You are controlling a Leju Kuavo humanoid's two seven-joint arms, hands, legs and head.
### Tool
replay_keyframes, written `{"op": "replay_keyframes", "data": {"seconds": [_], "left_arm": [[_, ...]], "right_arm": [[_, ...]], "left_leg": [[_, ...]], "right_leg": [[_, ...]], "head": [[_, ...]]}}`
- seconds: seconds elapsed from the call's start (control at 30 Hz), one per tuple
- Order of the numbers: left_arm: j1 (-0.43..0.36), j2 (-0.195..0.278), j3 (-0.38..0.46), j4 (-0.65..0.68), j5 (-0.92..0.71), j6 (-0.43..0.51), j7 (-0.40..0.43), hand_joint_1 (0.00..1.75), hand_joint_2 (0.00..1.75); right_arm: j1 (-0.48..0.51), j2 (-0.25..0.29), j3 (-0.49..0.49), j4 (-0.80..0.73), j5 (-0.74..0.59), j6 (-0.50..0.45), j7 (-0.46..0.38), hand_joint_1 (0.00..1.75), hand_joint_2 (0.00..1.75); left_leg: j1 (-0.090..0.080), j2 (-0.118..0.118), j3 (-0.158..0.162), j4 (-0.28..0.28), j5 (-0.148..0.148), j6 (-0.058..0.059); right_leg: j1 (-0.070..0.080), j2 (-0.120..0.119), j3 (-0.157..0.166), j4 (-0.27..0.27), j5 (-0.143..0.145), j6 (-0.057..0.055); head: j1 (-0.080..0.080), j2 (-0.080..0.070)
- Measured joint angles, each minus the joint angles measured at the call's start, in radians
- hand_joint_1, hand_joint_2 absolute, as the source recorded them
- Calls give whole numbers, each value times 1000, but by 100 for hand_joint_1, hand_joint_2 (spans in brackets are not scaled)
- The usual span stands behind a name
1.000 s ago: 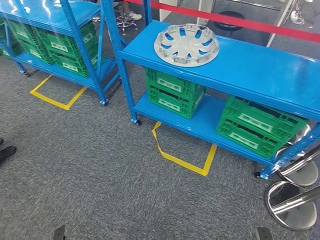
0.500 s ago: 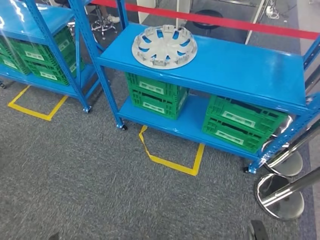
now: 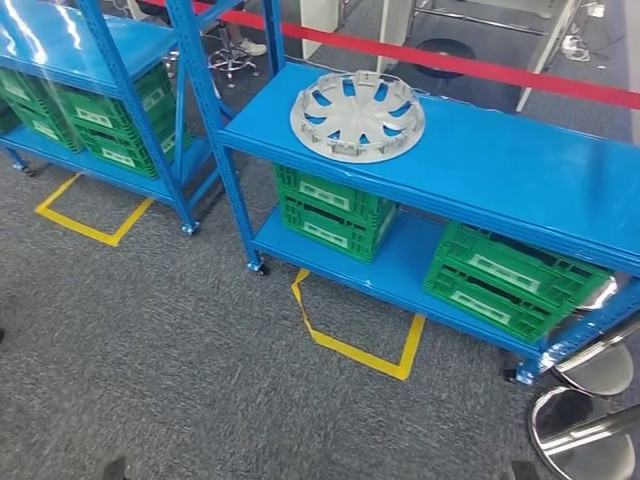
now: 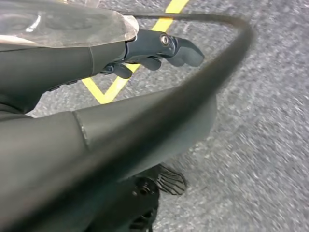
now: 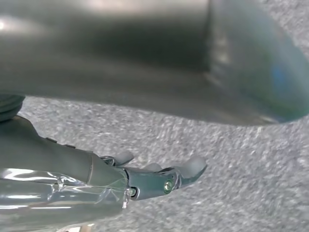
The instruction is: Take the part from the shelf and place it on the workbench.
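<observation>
The part, a silver-grey wheel cover (image 3: 357, 115) with spoke-shaped openings, lies flat on the top board of a blue shelf (image 3: 490, 165), near that board's left end. It is some way ahead of me across grey carpet. In the left wrist view my left hand (image 4: 153, 46) hangs over the carpet with its dark fingers stretched out and nothing in them. My right hand (image 5: 153, 181) hangs the same way in the right wrist view, fingers straight and holding nothing.
Green crates (image 3: 332, 210) (image 3: 506, 280) sit on the shelf's lower board. A second blue shelf (image 3: 83, 60) with crates stands to the left. Yellow tape outlines (image 3: 362, 350) (image 3: 83, 225) mark the carpet. Chrome stanchion bases (image 3: 581, 435) stand at the right, with a red belt (image 3: 453, 62) behind.
The whole head picture has shifted sideways and back as the camera moved. The wheel cover has stayed on the shelf.
</observation>
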Motion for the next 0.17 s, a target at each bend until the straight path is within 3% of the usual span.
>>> {"op": "replay_keyframes", "data": {"seconds": [0.07,0.17], "left_arm": [[-3,1,0,0,0,0,-1,0,0],[-3,1,0,0,0,0,-1,0,0]], "right_arm": [[0,0,3,1,-1,2,0,0,0],[-1,0,5,1,-1,2,1,0,0]], "left_leg": [[-2,0,-3,1,-4,-7],[-2,0,-1,-3,-2,-8]], "right_leg": [[2,1,3,0,6,-12],[2,5,2,-1,6,-12]], "head": [[-4,0],[-15,0]]}}
